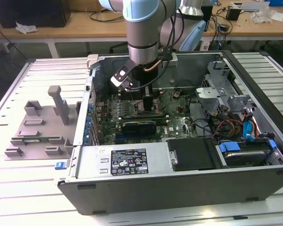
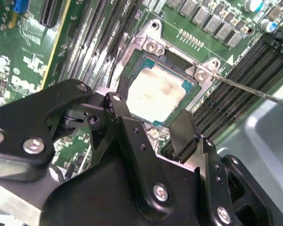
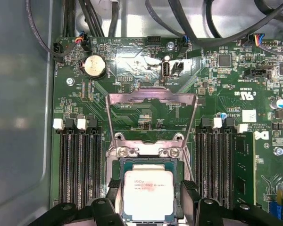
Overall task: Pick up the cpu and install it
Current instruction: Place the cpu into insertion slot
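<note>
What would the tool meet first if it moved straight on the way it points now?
Most likely the cpu, which lies in the socket directly ahead of the tool. The gap between them is unclear.

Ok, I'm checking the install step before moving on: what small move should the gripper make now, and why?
Probably a straight lift off the board: the cpu lies flat in the socket frame, the gripper straddles it with fingers seemingly just off its edges, and the load plate stands open.

White slatted table (image 1: 19, 197), open computer case (image 1: 179, 193), grey fixture (image 1: 37, 134) beside it
</note>
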Robot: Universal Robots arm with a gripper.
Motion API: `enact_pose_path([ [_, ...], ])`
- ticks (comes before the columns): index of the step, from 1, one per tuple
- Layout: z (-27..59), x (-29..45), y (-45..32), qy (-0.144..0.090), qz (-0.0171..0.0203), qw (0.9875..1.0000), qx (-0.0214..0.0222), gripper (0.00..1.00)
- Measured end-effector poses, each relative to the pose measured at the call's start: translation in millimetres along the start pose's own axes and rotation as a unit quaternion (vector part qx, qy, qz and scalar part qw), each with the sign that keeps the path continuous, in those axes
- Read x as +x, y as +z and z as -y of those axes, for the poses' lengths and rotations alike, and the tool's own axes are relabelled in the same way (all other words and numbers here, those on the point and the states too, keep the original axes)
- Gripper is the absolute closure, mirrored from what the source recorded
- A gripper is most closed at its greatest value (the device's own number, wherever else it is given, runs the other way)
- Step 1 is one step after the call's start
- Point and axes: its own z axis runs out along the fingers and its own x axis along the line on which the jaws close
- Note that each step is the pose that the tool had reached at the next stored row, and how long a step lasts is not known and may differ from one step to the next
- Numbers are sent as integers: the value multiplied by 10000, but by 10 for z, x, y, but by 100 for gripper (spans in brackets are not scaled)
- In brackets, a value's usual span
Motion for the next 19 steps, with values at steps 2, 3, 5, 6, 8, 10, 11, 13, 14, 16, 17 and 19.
enact_pose_path([
  [2, 0, 0, -1, 0, 0, 10000, 0, 38],
  [3, 0, 0, -1, 0, 1, 10000, 0, 38],
  [5, 0, 0, -1, 0, 1, 10000, 0, 53],
  [6, 0, 0, -2, 0, 1, 10000, 0, 59],
  [8, 0, 0, -2, 0, 0, 10000, 0, 83],
  [10, 0, 0, -2, 0, 0, 10000, 0, 89],
  [11, 0, 0, -2, 0, 0, 10000, 0, 89],
  [13, 0, 0, -3, 0, 1, 10000, 1, 89],
  [14, -1, -1, -3, 0, -1, 10000, 7, 89],
  [16, -1, -1, 5, 1, -4, 10000, 24, 89],
  [17, -1, -1, 9, 1, -4, 10000, 38, 89],
  [19, -1, -1, 14, 1, -5, 10000, 49, 89],
])
